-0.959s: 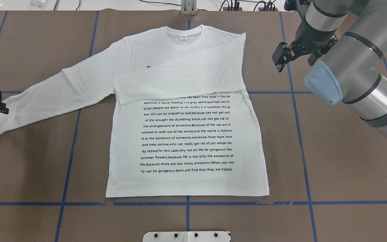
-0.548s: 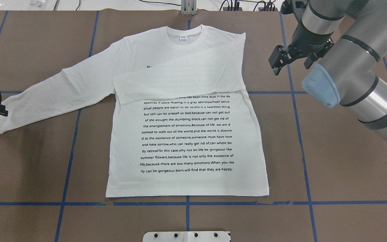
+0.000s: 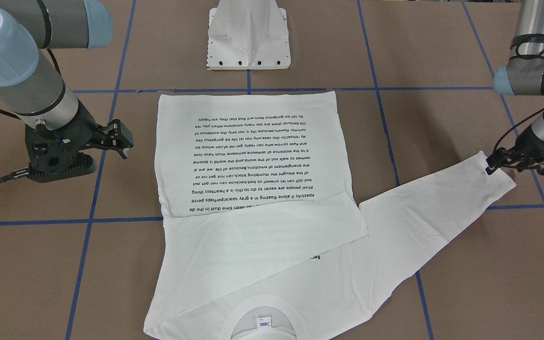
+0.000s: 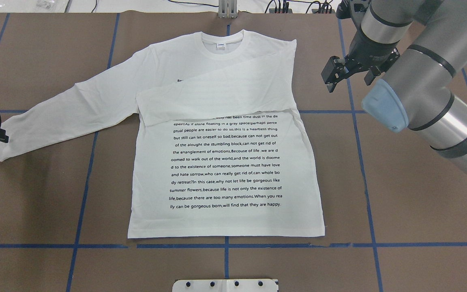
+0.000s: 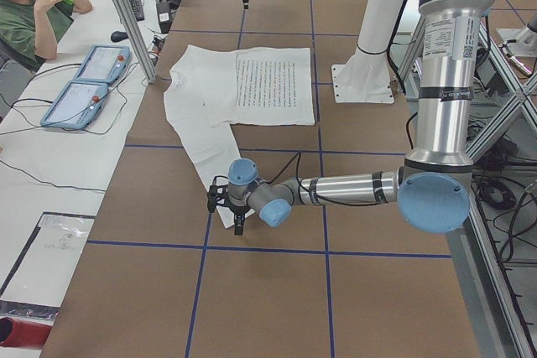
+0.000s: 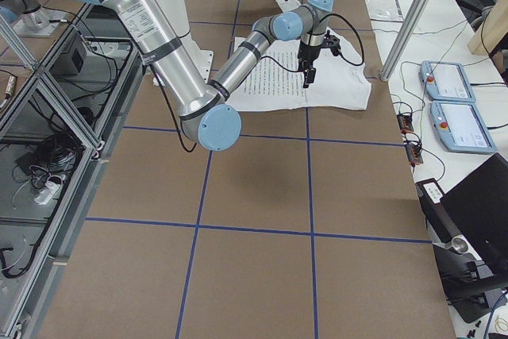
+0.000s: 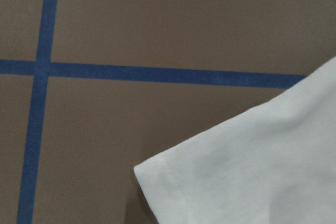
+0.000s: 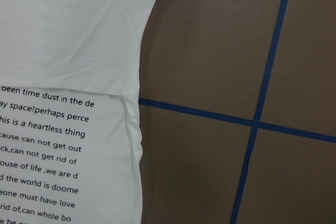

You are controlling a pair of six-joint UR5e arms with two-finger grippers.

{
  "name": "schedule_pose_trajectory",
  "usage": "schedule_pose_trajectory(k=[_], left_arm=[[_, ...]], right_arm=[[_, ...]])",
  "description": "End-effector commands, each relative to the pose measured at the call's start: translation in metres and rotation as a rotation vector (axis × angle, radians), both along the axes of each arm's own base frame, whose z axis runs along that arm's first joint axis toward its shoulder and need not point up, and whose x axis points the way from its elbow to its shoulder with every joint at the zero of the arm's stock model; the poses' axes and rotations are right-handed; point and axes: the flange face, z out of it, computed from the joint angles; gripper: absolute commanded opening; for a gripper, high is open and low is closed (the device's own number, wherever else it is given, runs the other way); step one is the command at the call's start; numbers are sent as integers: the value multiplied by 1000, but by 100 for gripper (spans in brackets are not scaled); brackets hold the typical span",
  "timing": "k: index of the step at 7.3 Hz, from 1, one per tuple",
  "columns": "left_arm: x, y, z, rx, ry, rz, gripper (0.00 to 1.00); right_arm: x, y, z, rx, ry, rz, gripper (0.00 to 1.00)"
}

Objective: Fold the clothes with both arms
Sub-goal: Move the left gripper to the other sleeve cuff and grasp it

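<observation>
Watching the overhead feed, I see the T-shirt (image 4: 225, 170) lying flat, print up, in the middle of the table (image 4: 399, 202). Its collar is at the far side and its hem stops just short of a blue tape line (image 4: 95, 245) on the robot's side. One sleeve is folded across the chest, its cuff end reaching the opposite side edge. The other sleeve runs out straight toward my left gripper (image 3: 491, 167), which sits at the cuff's corner; its fingers are parted wide. My right gripper (image 4: 349, 85) hangs with fingers spread wide over bare table beside the folded shoulder, apart from the cloth. Brown surface lies broad on both sides of the shirt body.
</observation>
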Motion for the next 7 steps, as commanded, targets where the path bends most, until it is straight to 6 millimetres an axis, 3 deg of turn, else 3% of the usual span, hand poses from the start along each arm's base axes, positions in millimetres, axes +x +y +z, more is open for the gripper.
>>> schedule_pose_trajectory(k=[1, 2, 4, 6, 7], left_arm=[[2, 1, 2, -3, -1, 4, 94], [2, 1, 1, -7, 1, -2, 63], [3, 1, 2, -10, 0, -1, 30], [5, -1, -8, 3, 11, -3, 0], [6, -3, -18, 17, 20, -4, 0]], right_arm=[[0, 0, -1, 2, -1, 0, 100], [0, 0, -2, 3, -2, 0, 100], [0, 0, -3, 2, -3, 2, 100], [0, 0, -4, 3, -4, 2, 100], [-1, 0, -3, 3, -2, 3, 100]])
